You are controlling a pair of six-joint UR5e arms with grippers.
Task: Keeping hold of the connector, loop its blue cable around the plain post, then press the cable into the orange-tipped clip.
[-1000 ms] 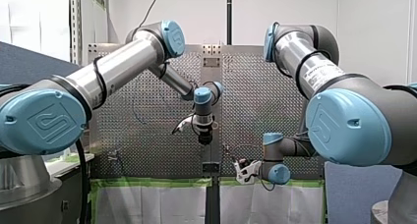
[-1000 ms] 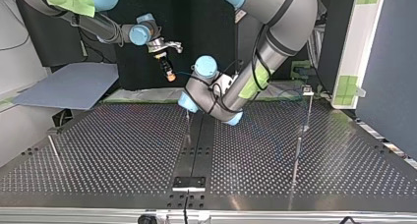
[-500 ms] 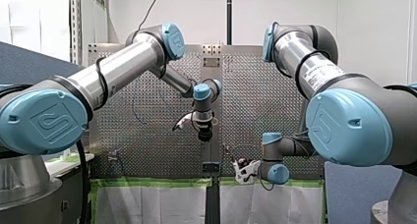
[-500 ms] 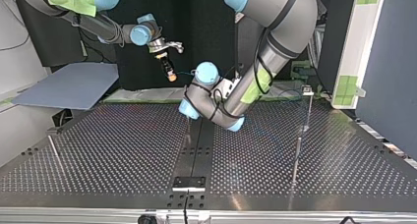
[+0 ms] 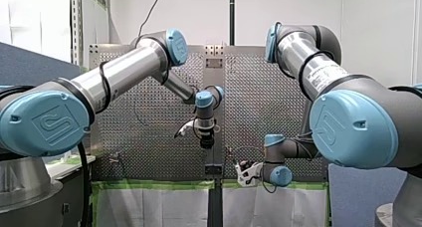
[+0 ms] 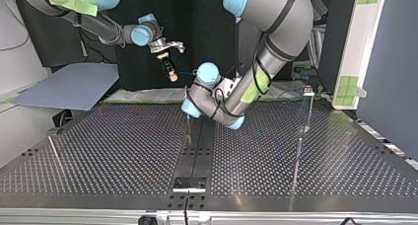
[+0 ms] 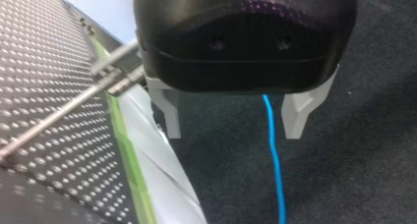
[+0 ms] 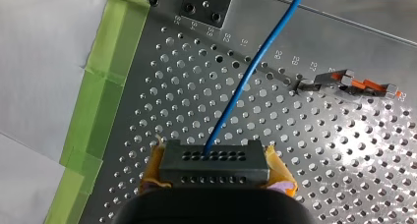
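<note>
My right gripper (image 8: 215, 157), with yellow pads, is shut on a dark grey connector (image 8: 214, 171). A blue cable (image 8: 246, 81) runs from the connector out over the perforated plate. The orange-tipped clip (image 8: 354, 84) lies ahead of this gripper and off to one side, clear of the cable. In the top view my right gripper (image 6: 171, 74) hangs beyond the plate's far edge. My left gripper (image 7: 233, 126) is open with pale fingers (image 7: 169, 118). The blue cable (image 7: 274, 155) runs down between them, untouched. In the front view my left gripper (image 5: 206, 141) is above my right gripper (image 5: 244, 171).
A thin upright post (image 6: 189, 122) stands mid-plate under my left arm's wrist (image 6: 212, 94). A taller post (image 6: 301, 136) with a small block on top stands at the top view's right. A rod (image 6: 54, 153) leans at the left. Green tape (image 8: 98, 91) edges the plate.
My left arm's wrist and elbow have shifted a little over the plate's middle. My right gripper has kept its hold on the connector and barely moved.
</note>
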